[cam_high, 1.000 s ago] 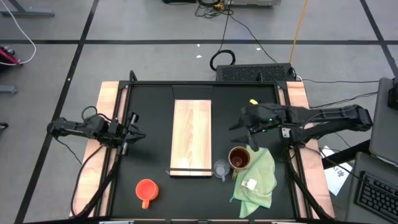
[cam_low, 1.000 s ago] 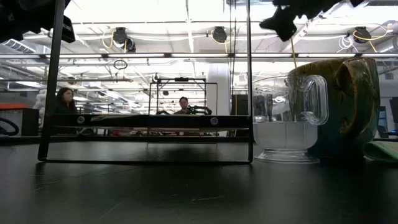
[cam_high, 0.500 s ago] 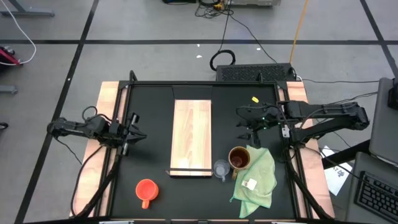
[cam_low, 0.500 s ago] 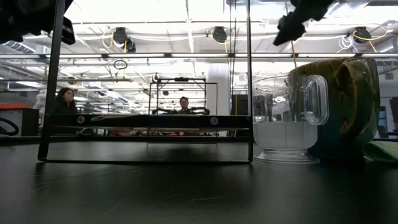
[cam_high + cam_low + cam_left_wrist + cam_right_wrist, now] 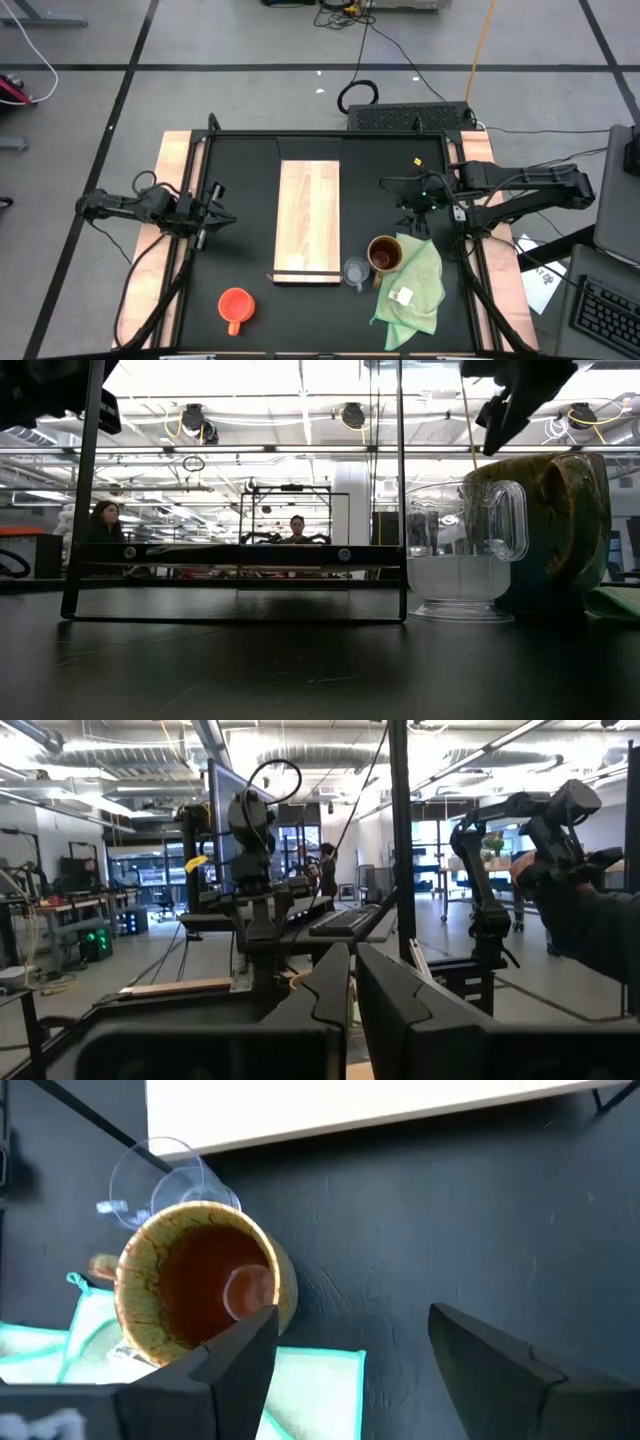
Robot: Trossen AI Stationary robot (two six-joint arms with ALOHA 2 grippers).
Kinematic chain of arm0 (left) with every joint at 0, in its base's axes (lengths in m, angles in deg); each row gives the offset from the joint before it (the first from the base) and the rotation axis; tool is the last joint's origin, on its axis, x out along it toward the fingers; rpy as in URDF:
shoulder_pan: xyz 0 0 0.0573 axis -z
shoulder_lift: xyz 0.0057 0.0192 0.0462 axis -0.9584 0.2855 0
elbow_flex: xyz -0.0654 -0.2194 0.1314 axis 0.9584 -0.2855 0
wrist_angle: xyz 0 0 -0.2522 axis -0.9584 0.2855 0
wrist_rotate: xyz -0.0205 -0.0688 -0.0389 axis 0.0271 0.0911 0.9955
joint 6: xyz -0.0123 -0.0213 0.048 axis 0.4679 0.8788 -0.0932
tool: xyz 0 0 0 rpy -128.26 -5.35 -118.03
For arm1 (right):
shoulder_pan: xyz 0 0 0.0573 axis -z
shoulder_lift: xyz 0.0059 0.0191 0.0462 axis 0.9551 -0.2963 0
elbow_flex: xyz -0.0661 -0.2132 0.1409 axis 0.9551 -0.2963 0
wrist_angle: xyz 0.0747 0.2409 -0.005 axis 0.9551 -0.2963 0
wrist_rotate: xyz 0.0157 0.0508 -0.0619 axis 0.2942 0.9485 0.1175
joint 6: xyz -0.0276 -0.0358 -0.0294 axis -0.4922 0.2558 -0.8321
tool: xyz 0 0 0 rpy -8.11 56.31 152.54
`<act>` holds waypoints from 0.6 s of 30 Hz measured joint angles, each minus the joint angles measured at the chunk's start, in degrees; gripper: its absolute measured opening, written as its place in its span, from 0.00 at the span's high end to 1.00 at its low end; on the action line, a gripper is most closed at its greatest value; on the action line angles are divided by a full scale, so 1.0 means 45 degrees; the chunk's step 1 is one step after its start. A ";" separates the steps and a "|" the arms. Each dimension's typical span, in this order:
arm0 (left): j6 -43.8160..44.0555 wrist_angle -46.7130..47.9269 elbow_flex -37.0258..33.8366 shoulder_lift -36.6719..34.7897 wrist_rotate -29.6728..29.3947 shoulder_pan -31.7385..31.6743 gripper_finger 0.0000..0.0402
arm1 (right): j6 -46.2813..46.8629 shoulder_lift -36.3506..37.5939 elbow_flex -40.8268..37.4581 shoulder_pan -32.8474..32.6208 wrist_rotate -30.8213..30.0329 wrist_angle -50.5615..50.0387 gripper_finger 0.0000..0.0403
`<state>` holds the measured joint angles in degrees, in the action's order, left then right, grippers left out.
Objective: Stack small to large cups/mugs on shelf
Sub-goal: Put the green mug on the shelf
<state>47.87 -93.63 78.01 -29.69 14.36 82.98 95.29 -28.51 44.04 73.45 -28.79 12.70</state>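
Observation:
The brown mug (image 5: 384,254) stands upright on the black table, at the edge of the light green cloth (image 5: 412,285). The small clear glass cup (image 5: 355,270) stands right beside it, by the near right corner of the shelf (image 5: 308,222), a light-wood board. Both cups fill the right of the low view, glass cup (image 5: 465,550) in front of brown mug (image 5: 555,530). The orange-red mug (image 5: 236,306) stands near the table's near left. My right gripper (image 5: 412,228) hovers open just beyond the brown mug (image 5: 195,1290), pointing down. My left gripper (image 5: 215,215) waits shut at the left edge.
The green cloth (image 5: 310,1380) lies spread on the table's near right, under and beside the brown mug. The shelf's long edge (image 5: 380,1105) runs close by the glass cup (image 5: 165,1175). Bare black tabletop lies between shelf and left arm. People sit in the room beyond.
My right gripper has moved toward the table's near edge and right, closing on the brown mug, and has tipped to point downward. The cups, the cloth and the left arm have kept still.

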 joint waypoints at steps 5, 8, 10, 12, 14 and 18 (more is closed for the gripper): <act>0.0055 -0.0032 0.0000 0.0000 0.0000 0.0000 0.94 | 0.0547 -0.0138 -0.0071 0.0000 -0.0005 0.0629 0.38; 0.0141 -0.0032 0.0000 -0.0001 0.0005 0.0000 0.94 | 0.0795 -0.0459 -0.0230 0.0000 -0.0005 0.1056 0.38; 0.0123 -0.0040 0.0000 0.0000 0.0005 0.0000 0.94 | 0.0789 -0.0815 -0.0275 0.0000 -0.0005 0.1033 0.38; 0.0060 -0.0044 0.0000 0.0000 0.0005 0.0000 0.94 | 0.0743 -0.1260 -0.0289 0.0000 -0.0005 0.0678 0.38; -0.0055 -0.0102 0.0000 0.0000 0.0005 0.0000 0.94 | 0.0582 -0.1697 -0.0301 0.0000 -0.0005 0.0443 0.38; -0.0264 -0.0285 0.0000 0.0000 0.0000 0.0000 0.94 | 0.0345 -0.2437 -0.0301 0.0000 -0.0005 0.0251 0.38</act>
<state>46.69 -94.91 78.01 -29.69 14.36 82.98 96.84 -39.48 42.68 73.45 -28.81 13.83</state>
